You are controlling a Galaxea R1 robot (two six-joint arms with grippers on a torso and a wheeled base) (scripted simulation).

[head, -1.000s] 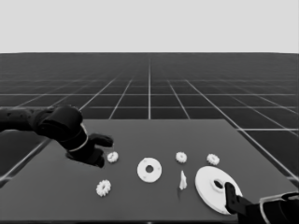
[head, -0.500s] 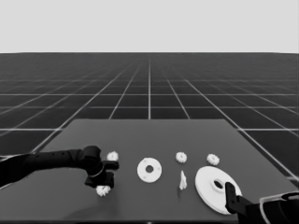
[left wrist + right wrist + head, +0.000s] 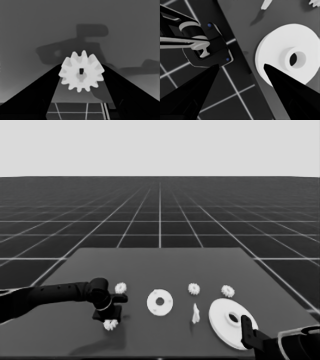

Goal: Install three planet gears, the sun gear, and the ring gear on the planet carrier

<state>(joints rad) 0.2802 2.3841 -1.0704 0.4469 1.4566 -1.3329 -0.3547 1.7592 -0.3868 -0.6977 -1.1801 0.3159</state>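
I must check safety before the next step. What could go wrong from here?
1. The left end effector has its fingers on either side of a small gear; whether they grip is unclear, so the gear may slip when lifted.
2. A second gear lies beside the left arm and could be knocked.
3. The parked right end effector sits by the larger round part and might bump it.
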